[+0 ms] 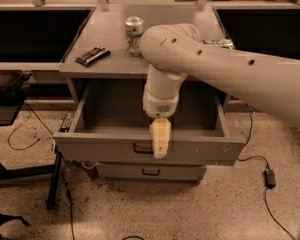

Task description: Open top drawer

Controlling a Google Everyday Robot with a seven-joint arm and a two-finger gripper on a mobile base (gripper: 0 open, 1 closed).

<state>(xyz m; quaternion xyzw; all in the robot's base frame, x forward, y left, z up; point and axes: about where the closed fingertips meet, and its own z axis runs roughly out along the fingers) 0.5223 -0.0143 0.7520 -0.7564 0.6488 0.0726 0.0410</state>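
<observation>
The top drawer is pulled far out of the grey cabinet and shows its bare grey inside. Its scuffed front carries a small black pull handle. My gripper hangs from the big grey arm over the drawer's front edge, just right of the handle. Its cream fingers point straight down across the drawer front. A narrower grey drawer sits shut below.
On the cabinet top stand a can, a flat black object and a green can. Cables and a black power brick lie on the speckled floor. Black stand legs sit at the left.
</observation>
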